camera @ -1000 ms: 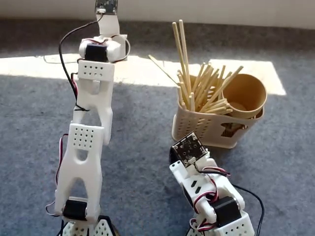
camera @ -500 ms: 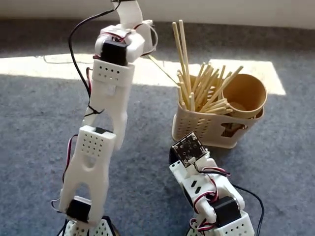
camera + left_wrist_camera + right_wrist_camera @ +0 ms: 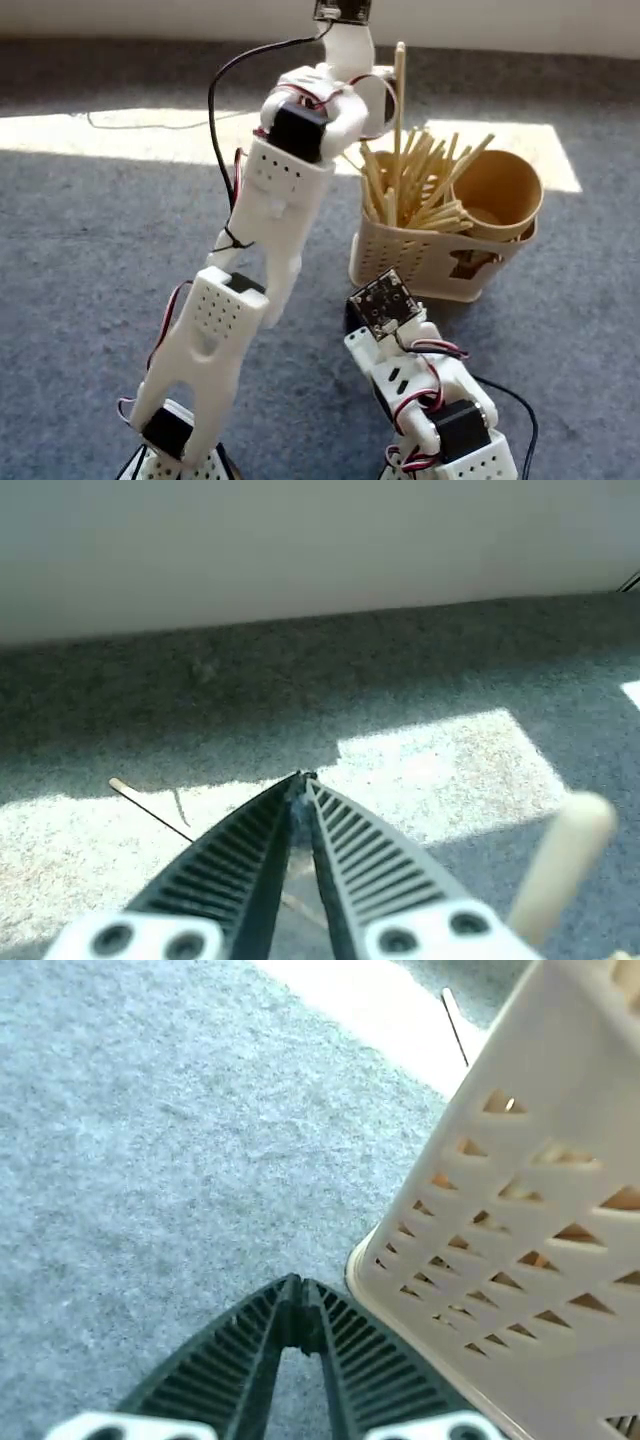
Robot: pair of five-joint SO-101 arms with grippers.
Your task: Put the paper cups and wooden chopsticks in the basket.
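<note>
Right, the basket (image 3: 440,262) stands on the counter (image 3: 90,260): a beige plastic tub with rounded corners, its walls punched with little triangular holes. Packed inside is a bristling sheaf of pale wooden chopsticks (image 3: 420,185), slim round rods fanning out at all angles, one poking straight up well above the rest. Tucked into the basket's other end is a smooth tan paper cup (image 3: 497,190), round mouth up, with a few sticks leaning on its rim. The counter wears a nubby grey carpet-like cover, with a bright band of sunlight across the far part.

Now the left arm (image 3: 270,220), white printed plastic dotted with perforations, stretches out long, its wrist up beside the basket's far corner. The left fingers (image 3: 298,790), black and ribbed like combs, are pressed together at the tips with nothing between them, above the sunlit patch. A blurred, rounded chopstick end sits close by, and a thin stick (image 3: 150,805) lies flat on the cover farther off.

The right arm (image 3: 420,390) sits folded low just in front of the basket. The right fingers (image 3: 292,1295), the same ribbed black wedges, are closed tip to tip on nothing, just beside the basket's perforated wall.
</note>
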